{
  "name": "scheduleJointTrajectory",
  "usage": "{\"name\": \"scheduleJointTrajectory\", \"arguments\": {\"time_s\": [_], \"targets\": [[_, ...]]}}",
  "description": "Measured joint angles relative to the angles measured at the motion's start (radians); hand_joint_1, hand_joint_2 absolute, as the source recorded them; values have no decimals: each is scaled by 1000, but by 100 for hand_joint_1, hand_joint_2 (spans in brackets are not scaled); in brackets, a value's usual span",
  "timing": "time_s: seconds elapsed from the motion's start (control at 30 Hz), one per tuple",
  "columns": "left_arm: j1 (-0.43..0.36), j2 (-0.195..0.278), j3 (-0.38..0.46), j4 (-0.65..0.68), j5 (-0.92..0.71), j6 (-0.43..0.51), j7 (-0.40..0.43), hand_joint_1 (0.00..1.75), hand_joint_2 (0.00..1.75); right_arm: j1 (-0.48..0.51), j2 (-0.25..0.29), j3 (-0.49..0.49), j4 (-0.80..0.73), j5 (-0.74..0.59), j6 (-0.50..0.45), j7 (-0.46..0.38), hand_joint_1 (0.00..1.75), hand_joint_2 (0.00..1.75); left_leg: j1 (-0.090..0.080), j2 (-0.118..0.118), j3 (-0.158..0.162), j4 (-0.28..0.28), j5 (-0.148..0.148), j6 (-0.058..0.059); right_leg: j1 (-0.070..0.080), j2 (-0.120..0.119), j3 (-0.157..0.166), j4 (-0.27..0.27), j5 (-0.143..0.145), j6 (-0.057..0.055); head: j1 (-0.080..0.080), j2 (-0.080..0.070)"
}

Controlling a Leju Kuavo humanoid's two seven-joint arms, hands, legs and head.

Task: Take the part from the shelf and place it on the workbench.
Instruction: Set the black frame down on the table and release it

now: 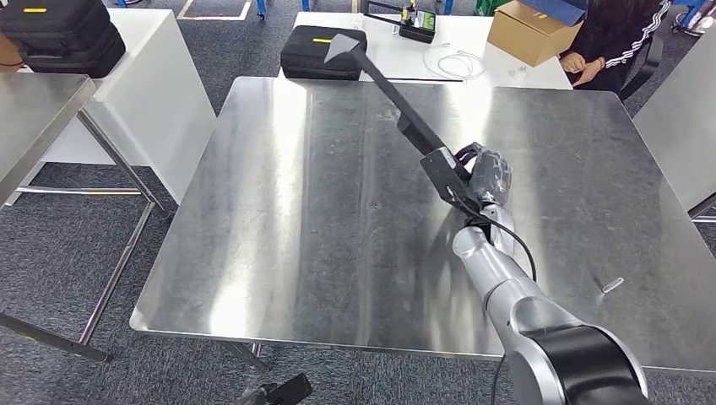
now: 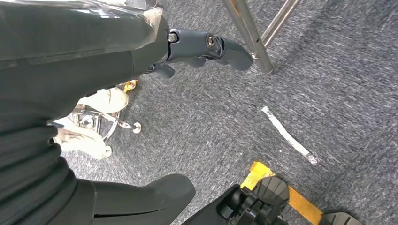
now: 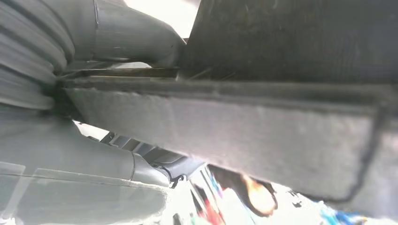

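Note:
The part (image 1: 397, 97) is a long black bar with a wedge-shaped head at its far end. My right hand (image 1: 485, 181) grips its near end over the middle-right of the steel workbench (image 1: 279, 219). The bar slants away from the hand toward the bench's far edge, and its head (image 1: 342, 46) reaches past that edge. In the right wrist view the part (image 3: 263, 136) runs close across the picture beside the thick grey thumb (image 3: 131, 33). My left hand (image 2: 70, 70) hangs low over grey carpet, holding nothing, its dark fingers (image 2: 206, 47) held apart from the thumb (image 2: 141, 197).
Behind the workbench, a white table carries a black case (image 1: 321, 52) and a cardboard box (image 1: 528, 29); a person (image 1: 616, 38) sits there. Another steel table (image 1: 34, 110) stands at the left. A small clear scrap (image 1: 610, 285) lies near the bench's right front.

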Motion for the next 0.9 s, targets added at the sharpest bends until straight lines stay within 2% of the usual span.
{"name": "scheduleJointTrajectory", "arguments": {"time_s": [0.07,0.27,0.57,0.8,0.9], "targets": [[-2,0,-7,0,2,-1,0,0,175,0,-8,-16,-1,80,-1,20,175,175,0,0,0,0,0,0,0,0,0,0,0,0,0,0],[-7,0,-20,0,7,-3,0,0,175,1,-15,-46,-2,141,-1,31,175,175,0,0,0,0,0,1,0,0,0,0,0,0,0,0],[-14,0,-46,1,14,-34,0,0,175,4,-27,-111,-6,517,-1,86,175,175,0,0,0,0,0,1,0,0,0,0,0,0,0,0],[-17,0,-78,6,14,-45,0,0,175,20,-37,-109,2,644,-1,136,175,175,0,0,0,0,-1,1,0,0,0,0,0,0,0,0],[-17,-1,-89,7,15,-48,0,0,175,31,-39,-109,2,655,-1,146,44,44,0,0,0,0,-1,1,0,0,0,0,0,0,0,0]]}}
